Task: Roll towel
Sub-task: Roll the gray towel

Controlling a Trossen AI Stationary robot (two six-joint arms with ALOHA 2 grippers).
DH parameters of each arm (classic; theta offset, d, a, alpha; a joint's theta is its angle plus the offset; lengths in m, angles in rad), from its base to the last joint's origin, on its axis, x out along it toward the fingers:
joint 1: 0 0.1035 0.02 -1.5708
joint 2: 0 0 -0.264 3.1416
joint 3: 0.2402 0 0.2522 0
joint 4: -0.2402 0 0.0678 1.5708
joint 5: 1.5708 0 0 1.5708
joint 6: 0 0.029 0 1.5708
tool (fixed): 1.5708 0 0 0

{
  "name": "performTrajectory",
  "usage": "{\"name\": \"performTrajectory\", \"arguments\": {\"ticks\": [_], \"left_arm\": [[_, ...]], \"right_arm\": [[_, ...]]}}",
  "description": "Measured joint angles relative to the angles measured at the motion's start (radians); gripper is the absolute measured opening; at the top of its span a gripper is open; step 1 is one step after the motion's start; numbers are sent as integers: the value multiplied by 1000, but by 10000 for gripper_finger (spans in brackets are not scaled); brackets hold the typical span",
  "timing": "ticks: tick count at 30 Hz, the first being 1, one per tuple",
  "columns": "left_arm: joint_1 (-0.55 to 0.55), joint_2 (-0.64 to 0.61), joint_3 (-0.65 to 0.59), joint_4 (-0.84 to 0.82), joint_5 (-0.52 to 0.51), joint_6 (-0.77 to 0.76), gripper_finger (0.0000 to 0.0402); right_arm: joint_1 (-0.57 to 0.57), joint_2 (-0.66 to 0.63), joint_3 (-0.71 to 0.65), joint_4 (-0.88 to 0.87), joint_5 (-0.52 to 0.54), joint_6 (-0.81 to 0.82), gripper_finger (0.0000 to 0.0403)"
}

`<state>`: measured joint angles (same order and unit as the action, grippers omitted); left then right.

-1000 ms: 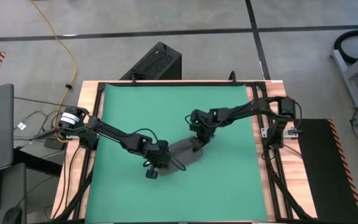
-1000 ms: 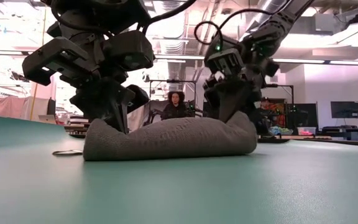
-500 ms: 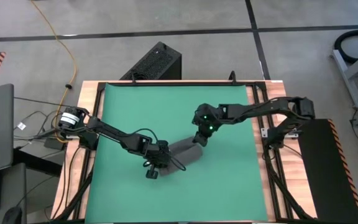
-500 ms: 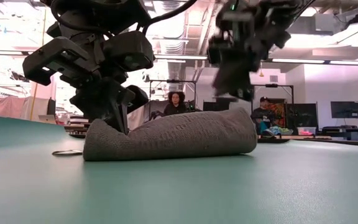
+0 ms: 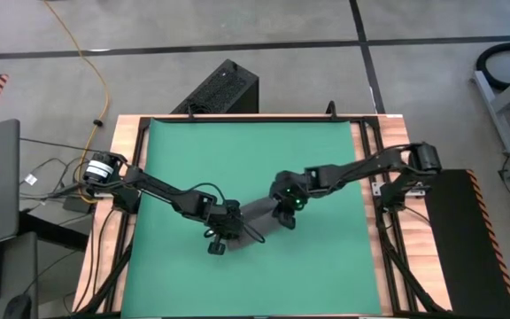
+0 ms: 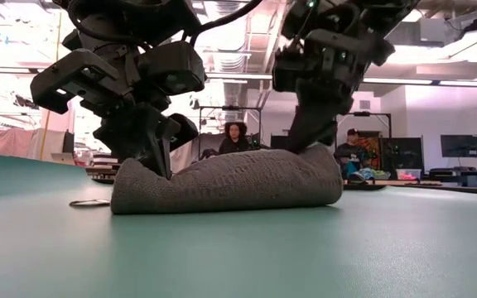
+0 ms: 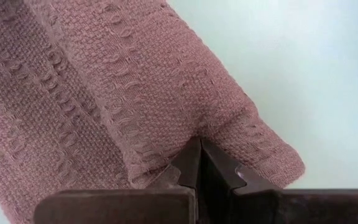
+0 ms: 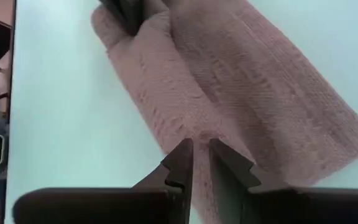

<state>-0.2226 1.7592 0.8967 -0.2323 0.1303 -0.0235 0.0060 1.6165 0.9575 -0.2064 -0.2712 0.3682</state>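
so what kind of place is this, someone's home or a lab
Most likely a robotics lab or workshop. The green mat sits on a purpose-built table on bare concrete floor, and the low view shows monitors, exposed ceiling ducts and a seated person behind.

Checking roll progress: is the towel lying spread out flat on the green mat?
No, the towel sits as a thick rolled bundle on the green mat, as the low view shows.

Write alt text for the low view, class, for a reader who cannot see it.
A rolled dark grey towel lies on the green mat, seen at table height. The left gripper presses shut into one end of the roll, and the right gripper comes down onto the other end. People sit far behind in the room.
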Motion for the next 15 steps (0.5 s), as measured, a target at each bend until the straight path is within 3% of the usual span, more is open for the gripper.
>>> {"name": "performTrajectory", "arguments": {"ticks": [15], "left_arm": [[-1, -13, 2, -14, 3, -81, 0]], "right_arm": [[-15, 153, 4, -35, -12, -22, 65]]}}
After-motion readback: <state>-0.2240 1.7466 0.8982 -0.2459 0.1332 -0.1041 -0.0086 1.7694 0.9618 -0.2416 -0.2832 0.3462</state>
